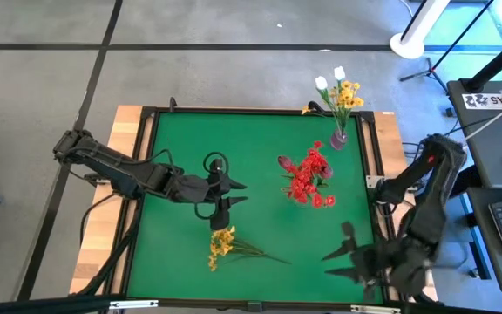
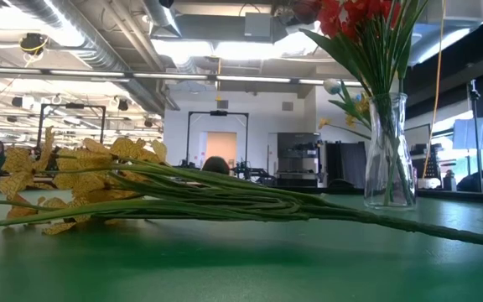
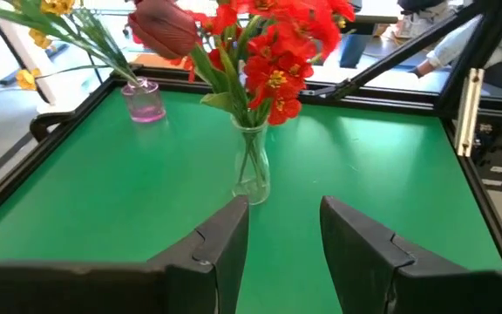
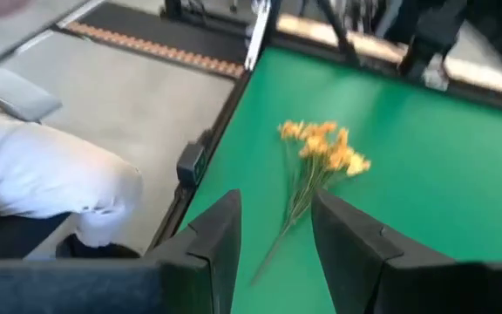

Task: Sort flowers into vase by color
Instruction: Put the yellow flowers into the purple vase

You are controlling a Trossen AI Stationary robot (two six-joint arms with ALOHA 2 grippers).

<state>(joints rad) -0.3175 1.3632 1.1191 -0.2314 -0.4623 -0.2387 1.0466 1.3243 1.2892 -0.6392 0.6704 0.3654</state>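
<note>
The left arm reaches in from the table's left side, elbow bent, its forearm stretched toward the middle of the table; the left gripper hangs there with its two dark fingers parted and nothing between them; the right arm stands folded at the table's right edge, bent back on itself; the right gripper is raised near the front right corner, fingers apart, holding nothing
</note>
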